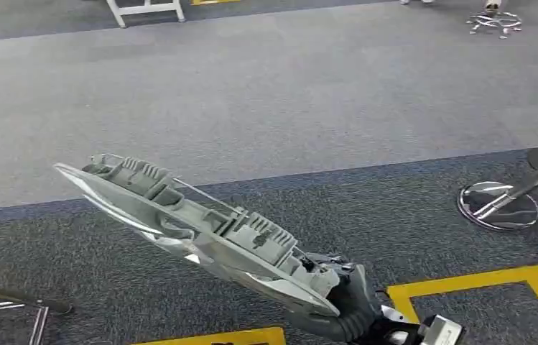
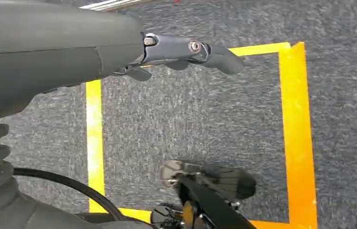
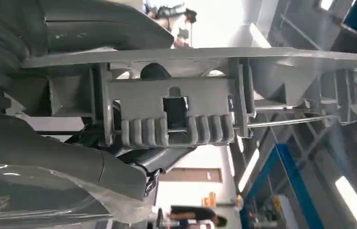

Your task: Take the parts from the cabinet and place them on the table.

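The right hand (image 1: 337, 302) gripped one end of the long grey ribbed plastic part (image 1: 194, 230), whose long axis ran up and leftward away from it over the carpet, while the left hand (image 2: 119, 52) hung empty, fingers extended.

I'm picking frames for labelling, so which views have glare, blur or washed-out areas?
Head view: evenly lit, slight softness, glare on the chrome stand base. Left wrist view: the carpet is grainy, the left hand sharp. Right wrist view: the bright background is blown out behind the grey part, which the right hand holds.
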Controlling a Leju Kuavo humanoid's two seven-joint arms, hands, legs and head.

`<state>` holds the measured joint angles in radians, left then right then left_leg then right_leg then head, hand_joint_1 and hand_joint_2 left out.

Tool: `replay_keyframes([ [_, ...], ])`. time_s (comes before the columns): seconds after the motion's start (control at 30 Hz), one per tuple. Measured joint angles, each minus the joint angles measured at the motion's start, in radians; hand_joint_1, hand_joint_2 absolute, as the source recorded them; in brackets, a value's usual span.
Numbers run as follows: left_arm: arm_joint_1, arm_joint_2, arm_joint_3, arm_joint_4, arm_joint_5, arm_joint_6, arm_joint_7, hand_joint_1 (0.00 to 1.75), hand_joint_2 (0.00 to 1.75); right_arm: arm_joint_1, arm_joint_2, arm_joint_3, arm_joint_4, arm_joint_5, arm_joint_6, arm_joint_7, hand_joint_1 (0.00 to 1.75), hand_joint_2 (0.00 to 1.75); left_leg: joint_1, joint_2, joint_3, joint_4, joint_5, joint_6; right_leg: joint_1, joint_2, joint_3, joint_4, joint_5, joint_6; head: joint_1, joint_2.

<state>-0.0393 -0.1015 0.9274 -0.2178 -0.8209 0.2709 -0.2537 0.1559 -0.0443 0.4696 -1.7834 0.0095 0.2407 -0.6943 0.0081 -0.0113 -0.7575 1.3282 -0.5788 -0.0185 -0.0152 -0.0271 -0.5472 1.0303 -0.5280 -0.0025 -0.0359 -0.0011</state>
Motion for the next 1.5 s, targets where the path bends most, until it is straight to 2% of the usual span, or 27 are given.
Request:
replay_keyframes([
  [0.07, 0.003, 0.000, 0.000, 0.000, 0.000, 0.002, -0.002, 0.00, 1.75, 0.000, 0.000, 0.000, 0.000, 0.000, 0.000, 0.000, 1.75, 1.75, 0.000, 0.001, 0.032, -0.062, 0.051, 0.005, 0.003, -0.025, 0.005, 0.000, -0.005, 0.000, 0.000, 0.000],
  [0.13, 0.004, 0.001, 0.000, 0.000, -0.001, 0.007, -0.004, 0.00, 1.75, -0.001, 0.000, 0.000, 0.000, -0.001, 0.000, 0.000, 1.75, 1.75, -0.008, 0.033, 0.125, -0.236, 0.135, 0.020, 0.005, -0.048, 0.015, 0.000, -0.012, 0.003, 0.000, 0.000],
  [0.17, 0.003, 0.001, 0.000, 0.000, -0.004, 0.010, -0.007, 0.00, 1.75, -0.002, 0.000, 0.000, 0.000, -0.001, 0.000, 0.000, 1.75, 1.75, -0.020, 0.079, 0.149, -0.277, 0.122, 0.026, 0.006, -0.056, 0.018, -0.002, -0.016, 0.007, 0.001, 0.000],
  [0.2, -0.002, 0.001, 0.000, 0.000, -0.005, 0.012, -0.010, 0.00, 1.75, -0.001, 0.000, 0.000, 0.000, -0.002, -0.001, 0.000, 1.75, 1.75, -0.030, 0.088, 0.151, -0.291, 0.118, 0.034, 0.011, -0.065, 0.016, -0.001, -0.020, 0.014, 0.000, 0.000],
  [0.33, 0.004, 0.004, 0.004, 0.000, -0.005, 0.017, -0.019, 0.00, 1.75, -0.004, 0.000, 0.000, 0.000, -0.003, -0.001, 0.000, 1.75, 1.75, -0.033, 0.045, 0.153, -0.306, 0.122, 0.049, 0.010, -0.103, 0.035, -0.015, -0.026, 0.036, 0.000, 0.000],
  [0.4, 0.005, 0.002, 0.004, 0.000, -0.006, 0.018, -0.023, 0.00, 1.75, -0.004, -0.001, 0.000, -0.002, -0.004, -0.003, 0.000, 1.75, 1.75, -0.021, 0.026, 0.169, -0.321, 0.129, 0.057, 0.005, -0.013, 0.000, 0.056, -0.069, 0.037, 0.006, 0.000],
  [0.43, 0.003, 0.002, 0.005, 0.000, -0.006, 0.019, -0.024, 0.00, 1.75, -0.003, -0.002, -0.001, -0.003, -0.007, -0.003, -0.002, 1.75, 1.75, -0.018, 0.014, 0.168, -0.320, 0.129, 0.060, 0.004, 0.009, -0.040, 0.132, -0.101, 0.038, 0.011, 0.000],
  [0.5, -0.001, 0.001, 0.006, 0.000, -0.007, 0.019, -0.025, 0.00, 1.75, 0.000, -0.002, -0.001, -0.002, -0.007, -0.005, -0.001, 1.75, 1.75, -0.018, -0.011, 0.169, -0.320, 0.127, 0.062, 0.004, 0.025, -0.130, 0.283, -0.147, 0.043, 0.011, 0.000],
  [0.53, -0.001, 0.000, 0.006, 0.000, -0.008, 0.019, -0.025, 0.00, 1.75, 0.003, -0.003, -0.001, -0.002, -0.007, -0.007, 0.000, 1.75, 1.75, -0.018, -0.025, 0.171, -0.319, 0.127, 0.063, 0.004, 0.025, -0.151, 0.304, -0.140, 0.045, 0.014, 0.000],
  [0.57, -0.001, -0.001, 0.006, 0.000, -0.011, 0.019, -0.025, 0.00, 1.75, 0.004, -0.005, -0.001, -0.002, -0.007, -0.011, 0.000, 1.75, 1.75, -0.017, -0.038, 0.173, -0.318, 0.126, 0.062, 0.003, 0.025, -0.153, 0.286, -0.112, 0.046, 0.014, 0.000],
  [0.63, 0.000, -0.004, 0.006, 0.000, -0.021, 0.021, -0.025, 0.00, 1.75, 0.008, -0.009, -0.001, -0.005, -0.011, -0.016, 0.000, 1.75, 1.75, -0.011, -0.069, 0.177, -0.313, 0.120, 0.054, 0.000, 0.037, -0.096, 0.137, -0.006, 0.049, 0.014, 0.000],
  [0.67, -0.001, -0.006, 0.006, 0.000, -0.026, 0.024, -0.025, 0.00, 1.75, 0.012, -0.011, -0.003, -0.011, -0.015, -0.018, 0.000, 1.75, 1.75, -0.008, -0.082, 0.176, -0.306, 0.114, 0.048, -0.007, 0.069, -0.060, 0.051, 0.036, 0.054, 0.015, 0.000],
  [0.7, -0.003, -0.006, 0.006, 0.000, -0.029, 0.028, -0.025, 0.00, 1.75, 0.016, -0.016, -0.006, -0.014, -0.019, -0.019, 0.000, 1.75, 1.75, -0.013, -0.094, 0.170, -0.293, 0.107, 0.039, -0.012, 0.120, -0.049, 0.022, 0.020, 0.056, 0.017, 0.000],
  [0.83, 0.002, -0.010, 0.006, 0.000, -0.042, 0.037, -0.025, 0.00, 1.75, 0.033, -0.028, -0.020, -0.036, -0.027, -0.023, 0.000, 1.75, 1.75, -0.004, -0.134, 0.154, -0.289, 0.111, 0.025, -0.006, 0.088, -0.032, 0.014, 0.018, 0.024, 0.017, 0.000],
  [0.9, 0.001, -0.013, 0.006, 0.000, -0.044, 0.039, -0.025, 0.00, 1.75, 0.040, -0.030, -0.026, -0.048, -0.031, -0.025, -0.001, 1.75, 1.75, -0.011, -0.043, 0.138, -0.244, 0.080, 0.017, -0.007, 0.060, -0.023, 0.007, 0.017, 0.009, 0.008, 0.000],
  [0.93, -0.003, -0.016, 0.006, 0.000, -0.045, 0.040, -0.025, 0.00, 1.75, 0.044, -0.031, -0.028, -0.054, -0.033, -0.025, -0.001, 1.75, 1.75, -0.009, -0.015, 0.106, -0.176, 0.041, 0.012, -0.005, 0.044, -0.021, 0.006, 0.015, 0.006, 0.008, 0.000],
  [1.0, -0.007, -0.019, 0.006, 0.000, -0.046, 0.040, -0.025, 0.00, 1.75, 0.047, -0.034, -0.033, -0.059, -0.034, -0.025, -0.002, 1.75, 1.75, -0.006, 0.000, 0.026, -0.013, -0.028, 0.009, -0.001, 0.011, -0.019, 0.006, 0.011, 0.001, 0.008, 0.000],
  [1.03, -0.008, -0.021, 0.006, 0.000, -0.047, 0.040, -0.025, 0.00, 1.75, 0.050, -0.034, -0.035, -0.059, -0.034, -0.025, -0.001, 1.75, 1.75, -0.004, 0.001, 0.004, 0.029, -0.034, 0.008, 0.001, -0.004, -0.018, 0.006, 0.009, 0.000, 0.008, 0.000],
  [1.07, -0.007, -0.021, 0.006, 0.000, -0.047, 0.040, -0.025, 0.00, 1.75, 0.052, -0.036, -0.035, -0.059, -0.034, -0.025, -0.001, 1.75, 1.75, -0.004, 0.001, 0.006, 0.024, -0.020, 0.009, 0.001, -0.014, -0.016, 0.006, 0.007, 0.000, 0.008, 0.000],
  [1.13, -0.003, -0.021, 0.006, 0.000, -0.046, 0.040, -0.025, 0.00, 1.75, 0.055, -0.039, -0.038, -0.064, -0.034, -0.025, -0.001, 1.75, 1.75, -0.005, 0.011, 0.080, -0.121, 0.068, 0.018, 0.004, -0.040, -0.006, 0.006, 0.000, 0.002, 0.008, 0.000],
  [1.17, -0.003, -0.021, 0.006, 0.000, -0.046, 0.040, -0.025, 0.00, 1.75, 0.054, -0.040, -0.040, -0.068, -0.034, -0.025, -0.001, 1.75, 1.75, -0.010, 0.040, 0.131, -0.219, 0.111, 0.027, 0.004, -0.052, 0.000, 0.005, -0.004, 0.003, 0.008, 0.000],
  [1.2, -0.005, -0.021, 0.006, 0.000, -0.046, 0.041, -0.025, 0.00, 1.75, 0.054, -0.040, -0.041, -0.070, -0.034, -0.025, -0.001, 1.75, 1.75, -0.022, 0.088, 0.162, -0.273, 0.105, 0.032, 0.006, -0.063, 0.005, 0.004, -0.007, 0.007, 0.009, 0.000],
  [1.23, -0.008, -0.021, 0.006, 0.000, -0.046, 0.041, -0.025, 0.00, 1.75, 0.055, -0.040, -0.043, -0.070, -0.034, -0.026, -0.002, 1.75, 1.75, -0.030, 0.093, 0.163, -0.287, 0.101, 0.036, 0.012, -0.070, 0.005, 0.006, -0.011, 0.013, 0.008, 0.000],
  [1.33, -0.006, -0.020, 0.006, 0.000, -0.050, 0.044, -0.020, 0.00, 1.75, 0.055, -0.042, -0.045, -0.071, -0.031, -0.027, -0.001, 1.75, 1.75, -0.034, 0.057, 0.158, -0.289, 0.103, 0.046, 0.008, -0.102, 0.016, -0.005, -0.013, 0.028, 0.010, 0.000],
  [1.37, -0.005, -0.021, 0.006, 0.000, -0.050, 0.044, -0.017, 0.00, 1.75, 0.056, -0.042, -0.045, -0.074, -0.030, -0.028, 0.000, 1.75, 1.75, -0.023, 0.044, 0.174, -0.309, 0.114, 0.055, 0.009, -0.100, 0.014, -0.003, -0.023, 0.037, 0.008, 0.000],
  [1.43, -0.005, -0.022, 0.006, 0.001, -0.052, 0.044, -0.013, 0.00, 1.75, 0.055, -0.045, -0.045, -0.076, -0.029, -0.029, -0.001, 1.75, 1.75, -0.018, 0.026, 0.180, -0.317, 0.118, 0.063, 0.003, 0.002, -0.020, 0.076, -0.063, 0.040, 0.016, 0.000],
  [1.5, -0.010, -0.021, 0.006, 0.001, -0.053, 0.043, -0.013, 0.00, 1.75, 0.057, -0.052, -0.045, -0.077, -0.031, -0.027, -0.002, 1.75, 1.75, -0.017, 0.000, 0.179, -0.316, 0.116, 0.066, 0.003, 0.025, -0.109, 0.240, -0.128, 0.046, 0.022, 0.000],
])
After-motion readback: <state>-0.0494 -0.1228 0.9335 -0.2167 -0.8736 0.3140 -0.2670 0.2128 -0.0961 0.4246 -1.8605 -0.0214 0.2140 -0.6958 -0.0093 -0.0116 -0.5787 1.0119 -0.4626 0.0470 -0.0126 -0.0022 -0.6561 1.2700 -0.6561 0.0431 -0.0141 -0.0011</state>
